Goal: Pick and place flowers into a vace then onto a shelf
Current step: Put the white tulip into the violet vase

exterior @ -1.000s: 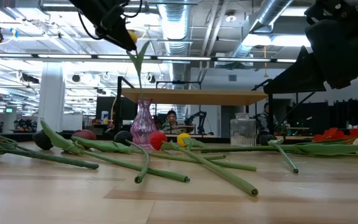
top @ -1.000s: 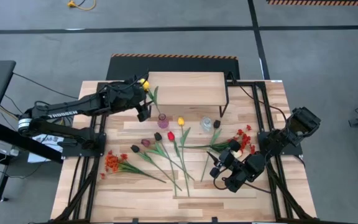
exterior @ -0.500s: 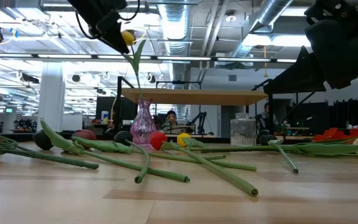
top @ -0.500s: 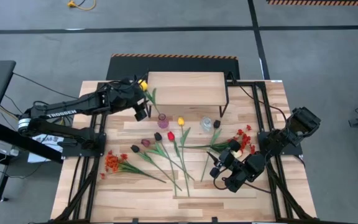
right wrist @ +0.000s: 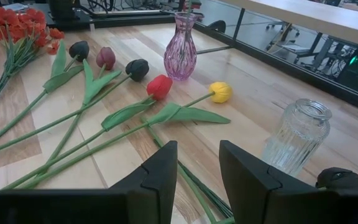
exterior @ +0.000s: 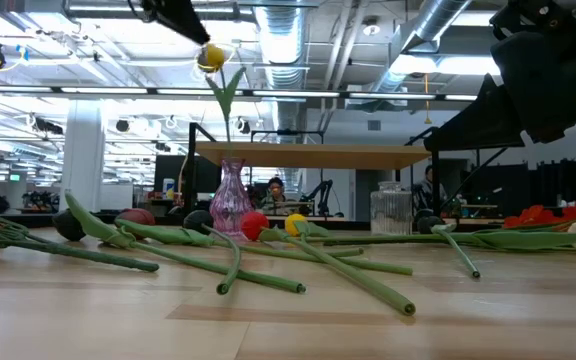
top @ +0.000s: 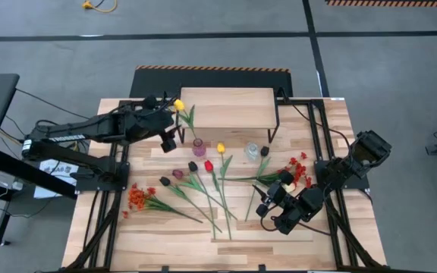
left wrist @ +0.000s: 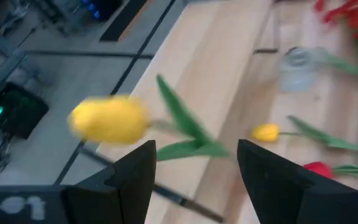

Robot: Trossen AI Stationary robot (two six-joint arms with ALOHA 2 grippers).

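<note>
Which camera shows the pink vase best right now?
The right wrist view: the pink vase stands whole and unobstructed there. The low view shows it behind stems; the high view shows it tiny from above; the left wrist view misses it.

A yellow tulip (exterior: 211, 57) on a green stem stands in a ribbed pink glass vase (right wrist: 181, 55). Red (right wrist: 159, 86), yellow (right wrist: 220, 92), maroon (right wrist: 105, 58) and black (right wrist: 137, 68) tulips lie on the pale wood table (top: 279, 243). Orange-red sprays (top: 137, 197) lie at left, a clear jar (right wrist: 296, 135) at right.
</note>
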